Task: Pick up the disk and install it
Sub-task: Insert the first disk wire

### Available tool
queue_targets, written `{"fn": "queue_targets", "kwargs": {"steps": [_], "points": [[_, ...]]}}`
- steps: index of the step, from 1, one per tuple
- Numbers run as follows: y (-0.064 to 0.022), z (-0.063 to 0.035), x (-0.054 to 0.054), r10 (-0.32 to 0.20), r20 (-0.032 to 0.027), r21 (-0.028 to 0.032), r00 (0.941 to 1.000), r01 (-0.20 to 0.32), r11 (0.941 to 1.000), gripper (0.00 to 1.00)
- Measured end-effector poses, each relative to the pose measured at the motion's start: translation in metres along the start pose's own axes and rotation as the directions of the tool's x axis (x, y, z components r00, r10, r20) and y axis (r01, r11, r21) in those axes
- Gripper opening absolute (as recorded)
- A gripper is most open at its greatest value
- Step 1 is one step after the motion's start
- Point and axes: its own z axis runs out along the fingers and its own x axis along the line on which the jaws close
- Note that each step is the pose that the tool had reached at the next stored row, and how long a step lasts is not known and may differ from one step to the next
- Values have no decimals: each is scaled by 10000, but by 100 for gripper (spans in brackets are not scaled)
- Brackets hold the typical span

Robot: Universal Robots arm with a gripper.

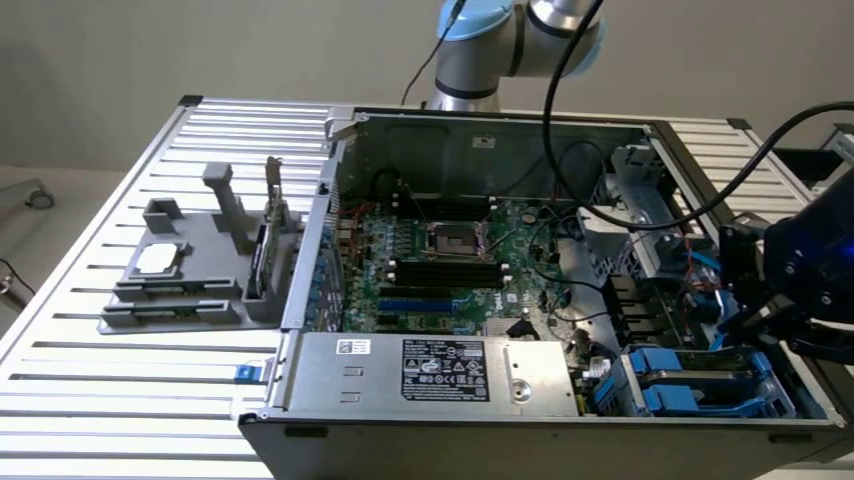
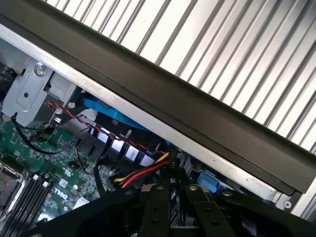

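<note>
Slatted aluminium tabletop is carrying an open computer case beside a grey fixture. A white label and a black one are showing on the power supply, their print too small to read. In the wrist view the green motherboard is displaying the word DELL. The disk, framed by blue rails, is sitting in the bay at the case's corner on the exterior view's right. The gripper is hovering near it, by red and yellow wires; it is nearly closed.
</note>
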Motion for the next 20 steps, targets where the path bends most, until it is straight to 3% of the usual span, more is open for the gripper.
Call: {"fn": "queue_targets", "kwargs": {"steps": [6,16,20], "points": [[-2,-1,3,286,-58,104,9996,-285,9995,16],[-9,-12,-2,667,-229,285,9975,-660,9974,16],[-37,-13,-9,754,-238,302,9969,-746,9968,16]]}}
